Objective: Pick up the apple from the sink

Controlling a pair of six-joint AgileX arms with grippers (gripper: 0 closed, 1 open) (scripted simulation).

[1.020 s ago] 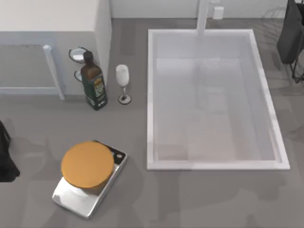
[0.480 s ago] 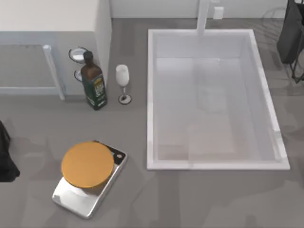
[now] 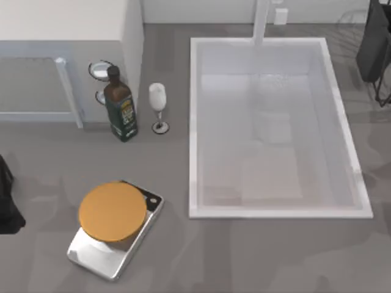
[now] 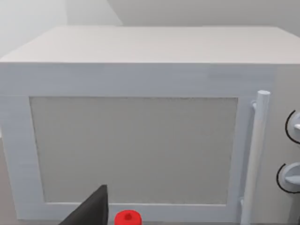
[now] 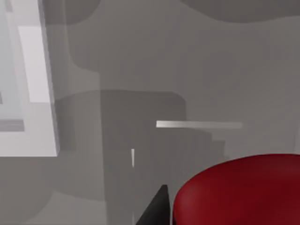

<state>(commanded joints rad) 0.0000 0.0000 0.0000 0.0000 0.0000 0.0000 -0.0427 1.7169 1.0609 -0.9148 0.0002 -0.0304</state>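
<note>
- Top view: the sink (image 3: 345, 131), a white basin set in the grey worktop (image 3: 244, 256), is seen without fruit on its floor; the left arm (image 3: 7, 201) is parked at the left edge.
- Left wrist view: a white microwave (image 4: 140, 126) is faced.
- Right wrist view: the apple (image 5: 243, 192) is seen close against the right end effector (image 5: 157, 208), apparently carried; whether it is pinched cannot be told.

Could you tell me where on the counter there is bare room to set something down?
The widest free patch is the grey counter in front of the sink, right of the scale. Another strip lies between the scale and the bottle. It is crowded by the microwave, where bottle and glass stand close.
</note>
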